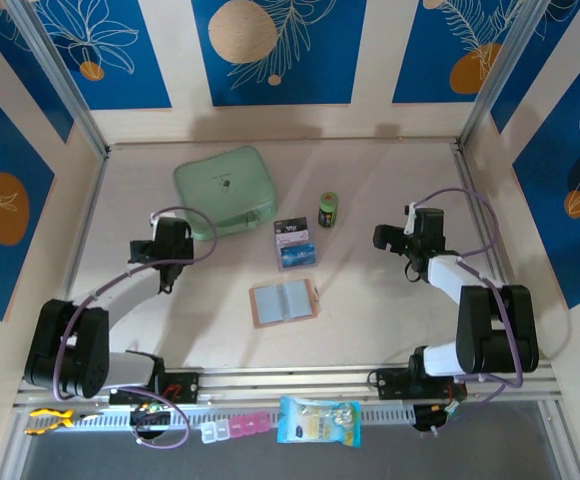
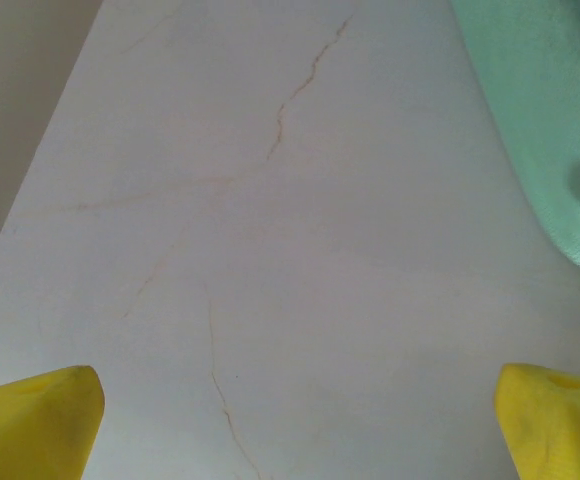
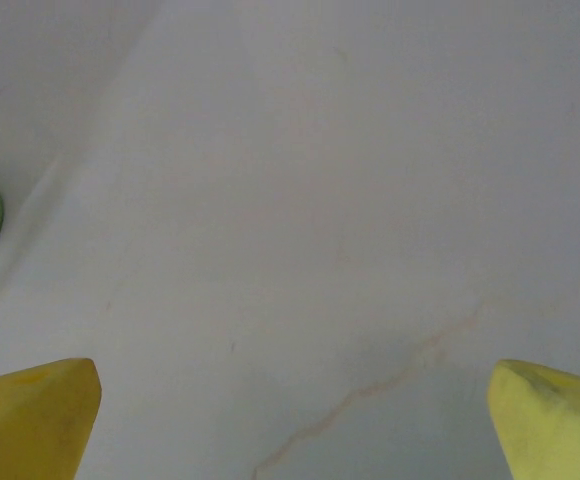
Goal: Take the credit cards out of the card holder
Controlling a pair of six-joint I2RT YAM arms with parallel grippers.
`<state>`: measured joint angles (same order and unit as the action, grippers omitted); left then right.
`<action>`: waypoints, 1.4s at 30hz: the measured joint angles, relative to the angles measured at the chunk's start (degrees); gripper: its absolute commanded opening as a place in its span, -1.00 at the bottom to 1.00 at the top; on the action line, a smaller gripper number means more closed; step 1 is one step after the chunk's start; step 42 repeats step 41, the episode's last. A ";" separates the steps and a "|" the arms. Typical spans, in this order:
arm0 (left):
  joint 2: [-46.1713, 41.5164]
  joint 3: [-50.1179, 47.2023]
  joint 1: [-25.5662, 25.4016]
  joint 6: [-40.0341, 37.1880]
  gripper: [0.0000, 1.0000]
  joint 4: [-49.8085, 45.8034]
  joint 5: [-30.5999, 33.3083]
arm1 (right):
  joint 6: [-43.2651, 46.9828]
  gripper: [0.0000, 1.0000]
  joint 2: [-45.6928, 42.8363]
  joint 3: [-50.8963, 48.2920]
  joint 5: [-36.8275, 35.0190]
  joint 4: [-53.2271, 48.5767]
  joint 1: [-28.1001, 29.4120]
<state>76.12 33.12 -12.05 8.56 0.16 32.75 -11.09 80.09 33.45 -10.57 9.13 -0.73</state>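
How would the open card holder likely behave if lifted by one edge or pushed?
The card holder lies opened flat with a centre fold, so it would probably sag or fold there when lifted. It looks thin, so likely light and apt to slide on the smooth table if pushed.

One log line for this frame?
left gripper open, empty | right gripper open, empty | credit cards on table, outside open card holder

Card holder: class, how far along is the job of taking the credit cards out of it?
Done: the card holder lies open, with the black card and light blue card on the table beyond it. In hand: nothing; the left gripper and right gripper hang open over the table. Left: apparently nothing, though the holder is too small to check inside.
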 measured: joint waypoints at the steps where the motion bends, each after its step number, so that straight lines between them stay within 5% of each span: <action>1: 0.61 -2.03 0.72 -1.33 0.99 3.96 -0.55 | 0.57 0.99 1.09 -0.52 -0.04 3.30 0.11; 15: 12.46 -13.68 5.62 -9.40 0.99 50.12 -17.22 | 5.07 0.98 5.90 -9.03 0.70 30.84 2.27; 42: 13.75 -13.35 5.95 -9.77 1.00 54.69 -19.43 | 5.07 0.98 7.13 -9.90 3.13 35.47 1.25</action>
